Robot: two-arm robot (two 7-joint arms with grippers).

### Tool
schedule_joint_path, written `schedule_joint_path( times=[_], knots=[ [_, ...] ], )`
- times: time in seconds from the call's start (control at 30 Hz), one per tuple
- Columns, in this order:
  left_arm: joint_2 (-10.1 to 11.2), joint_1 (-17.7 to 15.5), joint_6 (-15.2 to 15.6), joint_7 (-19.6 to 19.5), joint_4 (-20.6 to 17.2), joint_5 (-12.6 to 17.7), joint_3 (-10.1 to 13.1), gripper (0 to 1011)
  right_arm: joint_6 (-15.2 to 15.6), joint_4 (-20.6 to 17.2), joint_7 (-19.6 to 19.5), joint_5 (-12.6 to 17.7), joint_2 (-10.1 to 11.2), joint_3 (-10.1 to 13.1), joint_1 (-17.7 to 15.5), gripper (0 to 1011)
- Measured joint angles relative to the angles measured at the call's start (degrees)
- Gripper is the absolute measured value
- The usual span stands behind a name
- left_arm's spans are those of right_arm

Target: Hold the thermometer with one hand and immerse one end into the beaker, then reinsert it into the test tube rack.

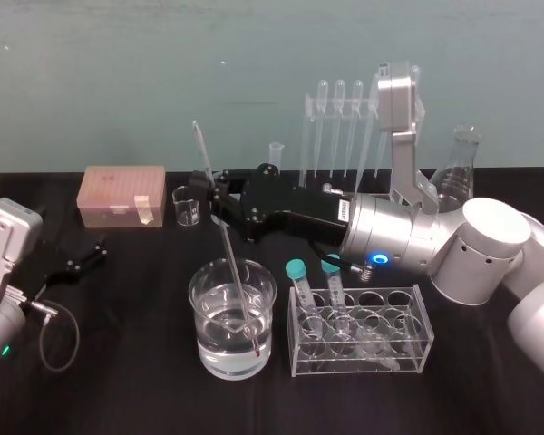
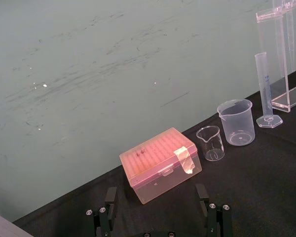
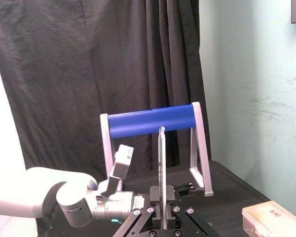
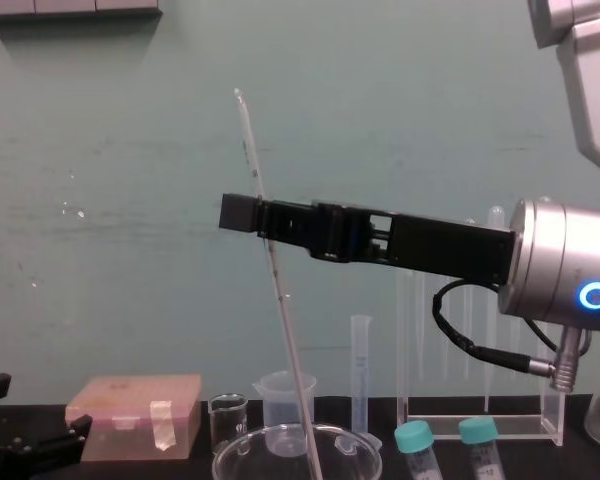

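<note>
Table: a black-clothed table [image 1: 127, 362] set against a pale green wall.
Right arm: the silver right arm [image 1: 408, 240] reaches in from the right across the middle of the table, passing above the low tube rack.
Left arm: the left arm [image 1: 4, 263] is parked at the table's left edge.
Test tube rack: the tall clear test tube rack [image 1: 341, 107] stands upright at the back, right of centre, with pipettes [image 1: 339, 127] hanging from its top bar. It is well apart from the thermometer.
Beaker: the glass beaker [image 1: 233, 317] sits at front centre, partly filled with clear liquid.
Low tube rack: a clear low tube rack [image 1: 408, 349] stands just to the right of the beaker and holds two teal-capped tubes [image 1: 296, 272].
Tip box: a pink tip box [image 1: 122, 195] lies at back left, with a strip of tape over the edge of its lid.
Thermometer: the thermometer [image 4: 275, 280] is tilted, its top leaning to the robot's left. Its lower end is inside the beaker, dipped in the liquid near the bottom.
Right gripper: the black right gripper [image 1: 219, 201] is above and behind the beaker, jaws clenched on the thermometer's upper part.
Left gripper: the left gripper [image 1: 86, 256] sits low at the left, in front of the tip box, jaws spread apart.
Small glassware: a measuring cylinder [image 2: 265, 89], a plastic beaker [image 2: 236, 122] and a small glass beaker [image 2: 210, 143] stand in a row between the test tube rack and the tip box.
</note>
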Motion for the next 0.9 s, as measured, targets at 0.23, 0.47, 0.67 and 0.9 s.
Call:
schedule_joint_path(
  times=[0.23,0.47,0.67,0.9],
  knots=[
    [0.0,0.0,0.0,0.0,0.0,0.0,0.0,1008,0.2,0.0,0.0,0.0,-0.1,-0.1,0.0,51],
    [0.0,0.0,0.0,0.0,0.0,0.0,0.0,1008,0.5,-0.1,0.0,0.4,-0.1,0.1,0.1,52],
    [0.0,0.0,0.0,0.0,0.0,0.0,0.0,1008,2.3,-2.3,-0.4,3.5,-0.1,2.2,2.3,52],
    [0.0,0.0,0.0,0.0,0.0,0.0,0.0,1008,3.6,-5.1,-1.3,7.1,0.4,5.3,5.7,52]
  ],
)
